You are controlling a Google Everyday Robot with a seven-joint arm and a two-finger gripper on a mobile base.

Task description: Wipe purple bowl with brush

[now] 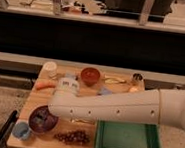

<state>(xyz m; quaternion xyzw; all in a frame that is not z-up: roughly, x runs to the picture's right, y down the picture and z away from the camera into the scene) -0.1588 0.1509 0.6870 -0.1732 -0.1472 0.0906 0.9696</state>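
The purple bowl sits at the front left of the wooden table. My white arm reaches from the right across the table, and its left end hangs over the bowl's right rim. The gripper points down at the bowl from that end and is mostly hidden by the arm. A dark shape lies inside the bowl under it. I cannot tell whether that shape is the brush.
An orange-red bowl stands at the back. A white cup and a carrot are on the left. A light-blue cup, grapes, a fork and a green tray are in front.
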